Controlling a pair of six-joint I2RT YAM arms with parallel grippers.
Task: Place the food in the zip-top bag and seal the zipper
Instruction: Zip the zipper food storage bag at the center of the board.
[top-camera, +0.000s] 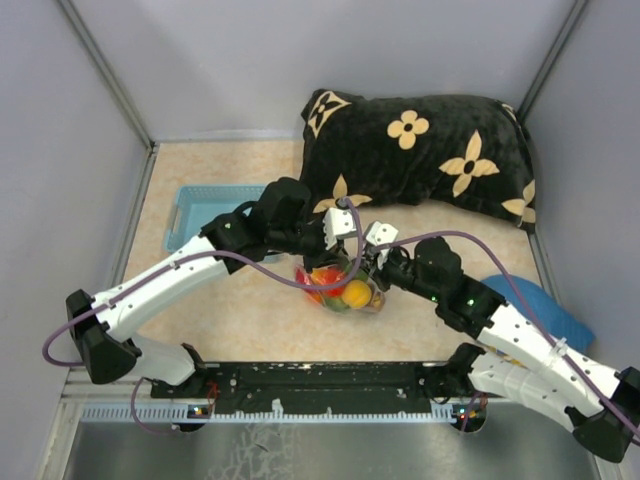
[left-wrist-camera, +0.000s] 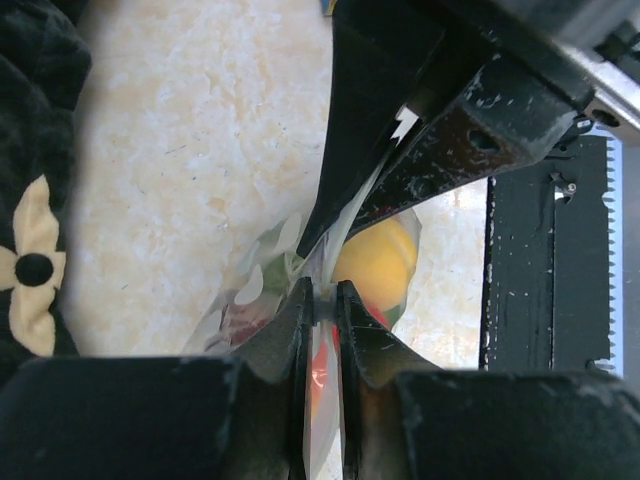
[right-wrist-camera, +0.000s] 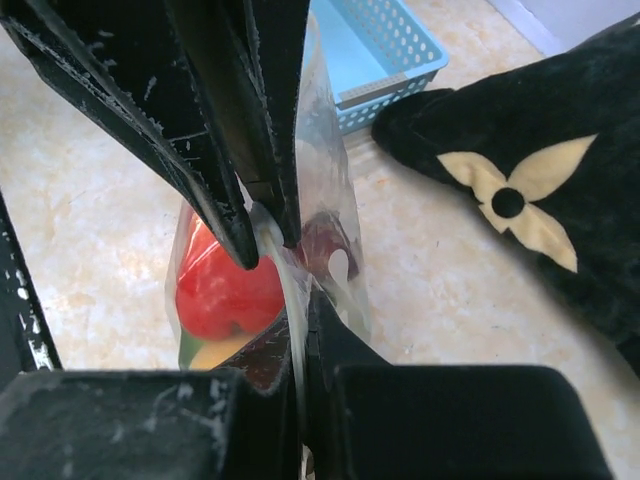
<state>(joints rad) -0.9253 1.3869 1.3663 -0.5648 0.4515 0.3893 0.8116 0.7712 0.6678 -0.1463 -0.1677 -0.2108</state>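
- My left jaws are pinched nearly shut on the mouth edge of the clear, crinkly, white-dotted plastic zip-top bag (left-wrist-camera: 262, 285), with the film pressed flat between them.
- My right jaws are fully closed on the same edge, just beside the left jaws. The thin clear zipper strip (right-wrist-camera: 287, 272) runs between the two pairs.
- Just past the tips, inside the bag, I see a red plastic toy pepper (right-wrist-camera: 225, 290) and a round yellow-orange toy fruit (left-wrist-camera: 375, 260).
- Beneath the jaws is the beige marbled worktop (left-wrist-camera: 180, 150).
- Off to the jaws' left sits a light blue slotted plastic basket (right-wrist-camera: 385, 60). Beyond them lies a black plush pillow with cream flowers (right-wrist-camera: 520, 190).
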